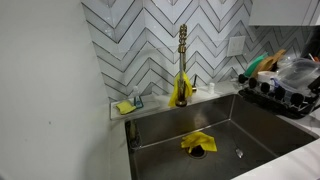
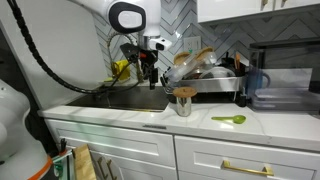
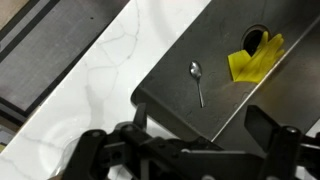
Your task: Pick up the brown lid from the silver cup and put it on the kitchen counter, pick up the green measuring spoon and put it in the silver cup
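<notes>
The silver cup [image 2: 183,104] stands on the pale kitchen counter [image 2: 215,128] near the sink, with the brown lid [image 2: 184,92] on top. The green measuring spoon [image 2: 229,119] lies on the counter to the cup's right. My gripper [image 2: 149,76] hangs above the sink, to the left of the cup and apart from it. In the wrist view the gripper [image 3: 205,128] is open and empty, with its fingers spread over the sink's edge and the counter [image 3: 95,80]. The cup shows only partly at the lower left of the wrist view, and the green spoon does not show there.
The steel sink [image 1: 250,125] holds a yellow rubber glove [image 1: 197,143] and a metal spoon [image 3: 197,80]. A gold faucet [image 1: 182,60] stands behind it. A loaded dish rack [image 2: 205,75] stands behind the cup. A yellow sponge [image 1: 124,107] lies on the ledge.
</notes>
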You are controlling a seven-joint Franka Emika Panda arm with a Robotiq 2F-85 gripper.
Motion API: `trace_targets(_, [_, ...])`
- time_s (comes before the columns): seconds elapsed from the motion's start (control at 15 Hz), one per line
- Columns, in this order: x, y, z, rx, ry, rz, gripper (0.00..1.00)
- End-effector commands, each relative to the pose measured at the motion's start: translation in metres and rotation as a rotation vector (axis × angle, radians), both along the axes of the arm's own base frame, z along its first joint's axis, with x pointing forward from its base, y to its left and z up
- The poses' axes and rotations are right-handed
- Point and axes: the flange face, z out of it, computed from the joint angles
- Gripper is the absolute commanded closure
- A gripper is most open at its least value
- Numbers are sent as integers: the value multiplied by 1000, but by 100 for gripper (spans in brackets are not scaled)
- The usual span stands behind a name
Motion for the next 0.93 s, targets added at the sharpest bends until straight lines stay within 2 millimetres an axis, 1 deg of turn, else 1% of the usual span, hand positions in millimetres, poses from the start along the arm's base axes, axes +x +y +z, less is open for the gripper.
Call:
trace_targets(0.0, [-15,-53,26,63,-40,71,0])
trace_targets(0.07, [-18,-71,30,57,-50,114,0])
trace_targets(0.13, [-19,-91,33,18,-79,119,0])
trace_targets(0.27, [-20,-123,33,39,-156,140,0])
trace_targets(0.33, [-17,-104,33,33,-111,111,0])
trace_targets(0.4, [-19,-114,33,35,-121,107,0])
trace_targets(0.47, [-20,-116,33,35,-120,103,0])
trace_targets(0.67, [-16,-105,33,30,-116,121,0])
trace_targets(0.73, [-16,-114,30,42,-126,107,0])
trace_targets(0.87, [-21,-135,25,126,-152,101,0])
